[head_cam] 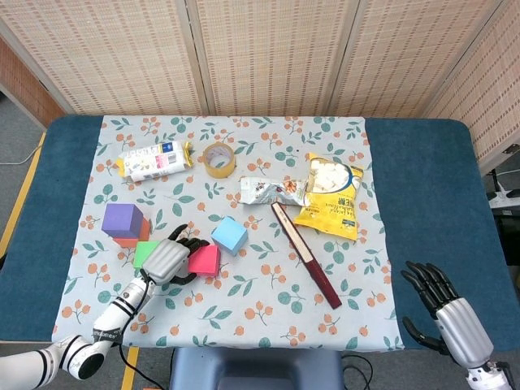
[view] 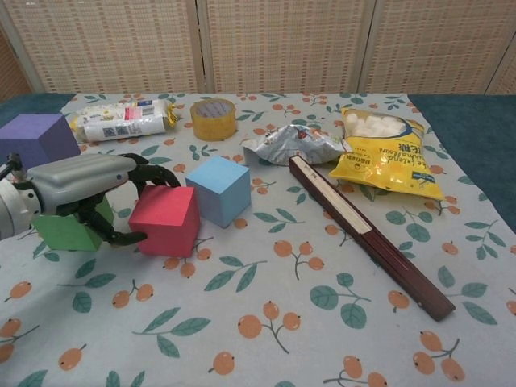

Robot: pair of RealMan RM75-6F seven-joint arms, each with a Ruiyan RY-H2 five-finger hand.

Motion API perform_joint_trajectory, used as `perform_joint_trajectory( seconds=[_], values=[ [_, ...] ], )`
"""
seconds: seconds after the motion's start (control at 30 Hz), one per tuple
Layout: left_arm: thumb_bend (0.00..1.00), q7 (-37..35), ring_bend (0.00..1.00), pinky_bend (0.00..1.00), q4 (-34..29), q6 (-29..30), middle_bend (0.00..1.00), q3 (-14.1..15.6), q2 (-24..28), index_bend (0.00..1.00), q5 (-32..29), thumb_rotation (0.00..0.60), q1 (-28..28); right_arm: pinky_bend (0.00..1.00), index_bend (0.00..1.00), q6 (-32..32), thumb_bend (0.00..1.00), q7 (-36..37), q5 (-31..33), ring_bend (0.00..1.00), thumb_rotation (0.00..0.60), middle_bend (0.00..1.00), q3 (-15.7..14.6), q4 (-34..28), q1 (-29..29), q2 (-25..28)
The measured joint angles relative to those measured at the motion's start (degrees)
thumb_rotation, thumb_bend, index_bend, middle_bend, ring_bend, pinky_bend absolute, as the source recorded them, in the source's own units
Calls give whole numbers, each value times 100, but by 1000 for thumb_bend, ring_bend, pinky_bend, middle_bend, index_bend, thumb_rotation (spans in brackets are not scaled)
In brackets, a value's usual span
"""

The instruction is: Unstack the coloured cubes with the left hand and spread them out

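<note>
The red cube [view: 165, 231] is gripped by the left hand [view: 81, 181], fingers curled around it, beside the blue cube [view: 222, 189]. The right hand [head_cam: 445, 305] is held with fingers spread.

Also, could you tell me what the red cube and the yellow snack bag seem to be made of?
Red cube: probably foam or painted wood; its flat faces look matte, with no glare and slightly soft edges.
Yellow snack bag: thin glossy plastic film, judging by its crinkles, highlights and a clear window showing white pieces.

A staged lab tabletop: floral tablecloth [head_cam: 244, 317] on a blue table [head_cam: 422, 195], woven screens [head_cam: 268, 49] behind.
</note>
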Motion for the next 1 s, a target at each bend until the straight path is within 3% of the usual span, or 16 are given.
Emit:
perform_joint_trajectory(
  seconds=[0.33,0.5,0.57,0.63,0.73,0.8,1.0],
  values=[
    [320,-26,391,70,-785,653,558,205,511,488,529,600,238,0,0,18,298,-34,-64,0,600,0,-29,-3,-10,-14],
    [317,-53,387,67,-1350,1003,538,760,767,463,1184,600,531,0,0,-32,299,-52,-97,0,600,0,-61,15,-1,-38],
    [317,-45,339,53,-1445,1113,478,1011,749,411,1426,600,698,0,0,-50,299,-59,-125,0,600,0,-79,11,7,-42],
    [315,-9,178,16,-1435,1151,295,1112,637,232,1495,600,807,0,0,-56,298,-66,-171,0,600,0,-104,14,10,-47],
    [324,174,16,0,-1312,1074,61,1141,373,18,1395,600,887,0,0,-51,298,-74,-216,0,600,0,-133,3,14,-38],
    [330,328,0,0,-1244,972,4,1123,282,0,1241,600,920,0,0,-10,298,-57,-258,0,600,0,-144,13,7,-42],
    [342,149,0,0,-1240,1067,0,1077,328,0,1245,600,982,0,0,46,298,-36,-298,0,600,0,-135,94,7,-108]
  ],
)
